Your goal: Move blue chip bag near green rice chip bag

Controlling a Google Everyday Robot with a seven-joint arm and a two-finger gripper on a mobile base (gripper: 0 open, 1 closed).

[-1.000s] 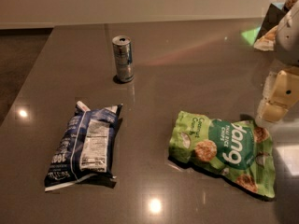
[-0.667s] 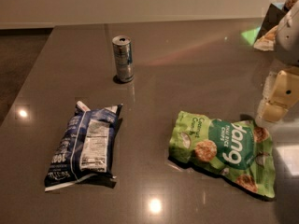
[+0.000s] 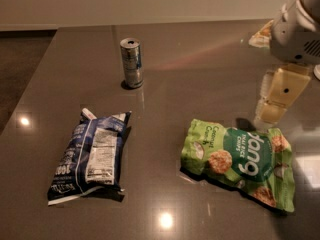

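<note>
Navy and crinkled, the blue chip bag (image 3: 90,156) lies toward the tabletop's left edge, long axis front-to-back, well left of the gripper (image 3: 272,114), which hangs open just behind the green rice chip bag (image 3: 240,161) near the right edge.

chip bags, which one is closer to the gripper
The green rice chip bag: its upper edge lies close by the gripper, at the right of the view. The blue chip bag lies far off to the left.

The blue chip bag (image 3: 92,156) is navy with white stripes, the green rice chip bag (image 3: 237,159) is lime, and the can (image 3: 132,63) is silver-blue. The cream gripper (image 3: 272,113) hangs at the right, beside the green bag.
</note>
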